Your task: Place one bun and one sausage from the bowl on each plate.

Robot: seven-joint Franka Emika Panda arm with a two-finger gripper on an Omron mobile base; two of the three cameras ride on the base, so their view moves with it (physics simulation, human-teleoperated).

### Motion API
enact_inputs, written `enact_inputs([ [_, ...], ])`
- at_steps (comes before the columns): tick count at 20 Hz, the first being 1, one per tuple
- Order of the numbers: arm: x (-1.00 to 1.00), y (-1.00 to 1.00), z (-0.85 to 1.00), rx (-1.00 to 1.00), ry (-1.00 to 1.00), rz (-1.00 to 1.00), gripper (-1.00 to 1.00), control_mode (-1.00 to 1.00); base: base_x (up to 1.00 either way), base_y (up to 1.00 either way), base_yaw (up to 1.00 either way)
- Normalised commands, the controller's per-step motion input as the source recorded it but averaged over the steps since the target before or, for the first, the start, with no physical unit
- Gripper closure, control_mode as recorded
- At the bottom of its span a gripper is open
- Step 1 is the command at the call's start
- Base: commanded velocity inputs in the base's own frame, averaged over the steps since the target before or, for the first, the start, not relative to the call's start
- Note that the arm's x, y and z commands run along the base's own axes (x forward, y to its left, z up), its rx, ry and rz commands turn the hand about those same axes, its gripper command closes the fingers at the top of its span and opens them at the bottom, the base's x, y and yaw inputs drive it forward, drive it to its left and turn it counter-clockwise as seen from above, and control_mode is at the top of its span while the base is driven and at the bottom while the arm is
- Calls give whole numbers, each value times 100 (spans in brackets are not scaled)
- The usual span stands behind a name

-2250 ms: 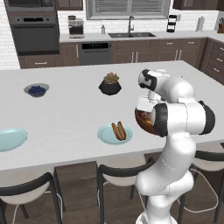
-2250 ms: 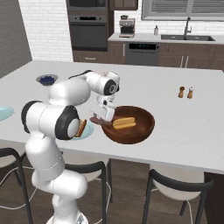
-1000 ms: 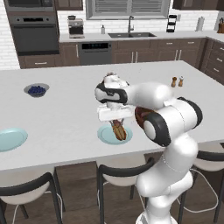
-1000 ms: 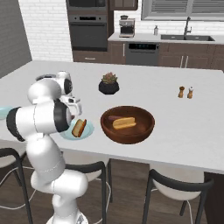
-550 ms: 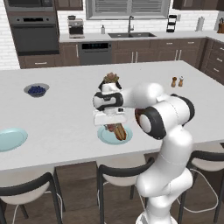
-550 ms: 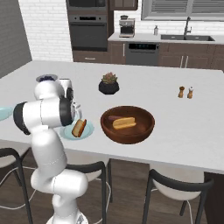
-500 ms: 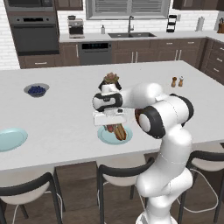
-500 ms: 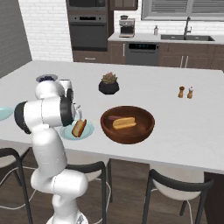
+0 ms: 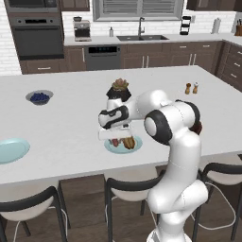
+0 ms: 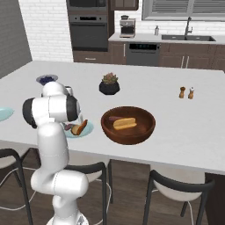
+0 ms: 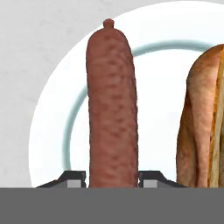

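My gripper (image 11: 112, 177) is shut on a reddish-brown sausage (image 11: 113, 105), low over the near pale blue-green plate (image 11: 52, 109). Its fingertips (image 11: 76, 177) press the sausage's sides. A golden bun (image 11: 203, 127) lies on that plate beside the sausage. From the left base, the gripper (image 9: 115, 138) hangs over the plate (image 9: 124, 148) with the bun (image 9: 128, 142) on it. The dark wooden bowl (image 10: 128, 132) still holds a bun (image 10: 124, 123) and a sausage (image 10: 114, 117). The second plate (image 9: 12, 150) lies bare at the counter's left.
A black plant pot (image 9: 120, 87) stands behind the near plate. A small grey bowl of blue berries (image 9: 39, 97) sits at the far left. Salt and pepper shakers (image 9: 191, 88) stand at the right. Bar stools (image 9: 127, 186) line the counter's front edge.
The arm has swung from the bowl over to the near plate with the sausage and lowered it beside the bun.
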Motion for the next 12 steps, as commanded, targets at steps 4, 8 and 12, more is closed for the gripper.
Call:
enact_inputs([
  [4, 0, 0, -16, 0, -6, 0, 100, -100, 0, 0, 0],
  [8, -3, 0, 0, 0, -7, 0, -100, -100, 0, 0, 0],
  [12, -22, -2, 6, 1, -14, 0, -100, -100, 0, 0, 0],
])
